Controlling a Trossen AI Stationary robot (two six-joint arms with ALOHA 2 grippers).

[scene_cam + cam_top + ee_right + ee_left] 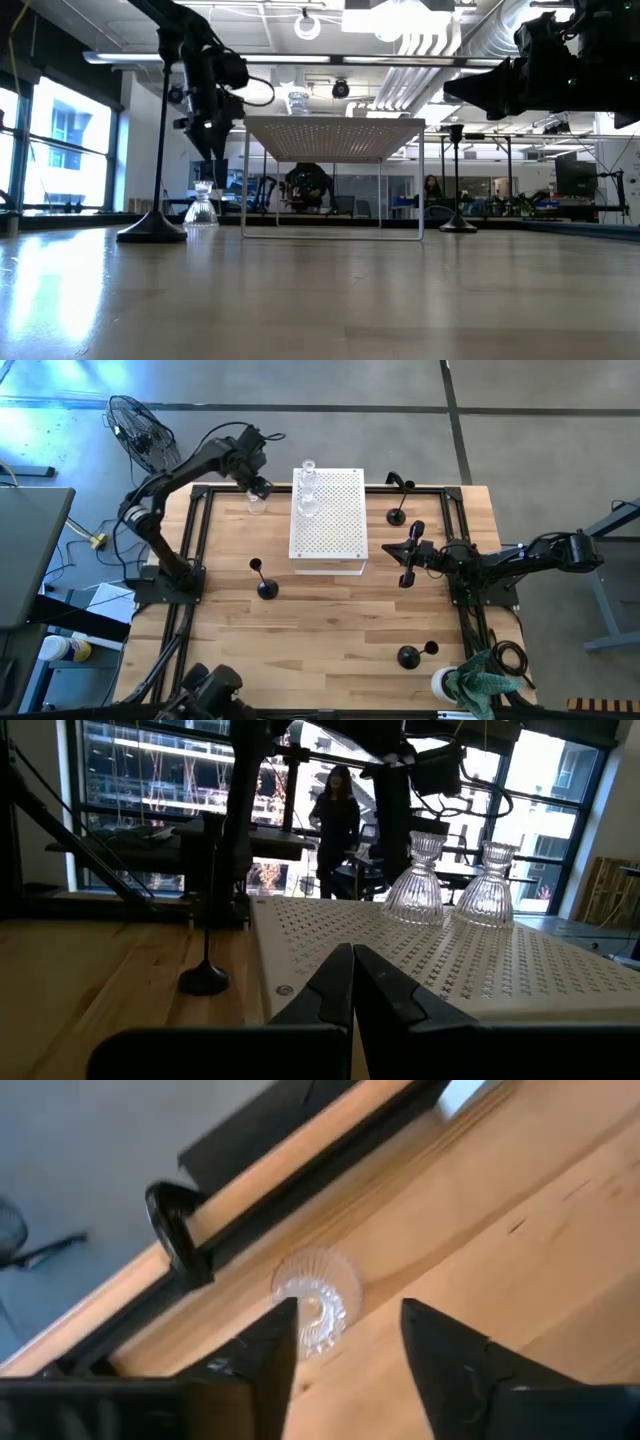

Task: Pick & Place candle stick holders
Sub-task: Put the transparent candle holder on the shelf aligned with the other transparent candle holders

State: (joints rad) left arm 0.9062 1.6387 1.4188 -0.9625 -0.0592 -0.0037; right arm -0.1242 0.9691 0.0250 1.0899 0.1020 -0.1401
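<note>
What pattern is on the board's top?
White board with a regular grid of small holes, clearest in the right wrist view.

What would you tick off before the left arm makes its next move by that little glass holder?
1. Left hand open: ok.
2. Clear glass holder standing upright on the table, free of the fingers: ok.
3. Straight lift clear of the white board beside it: ok.
4. Right hand shut, empty, parked away from the left arm: ok.
5. Two glass holders on the board upright: ok.
6. Where this holder belongs: cannot tell.
</note>
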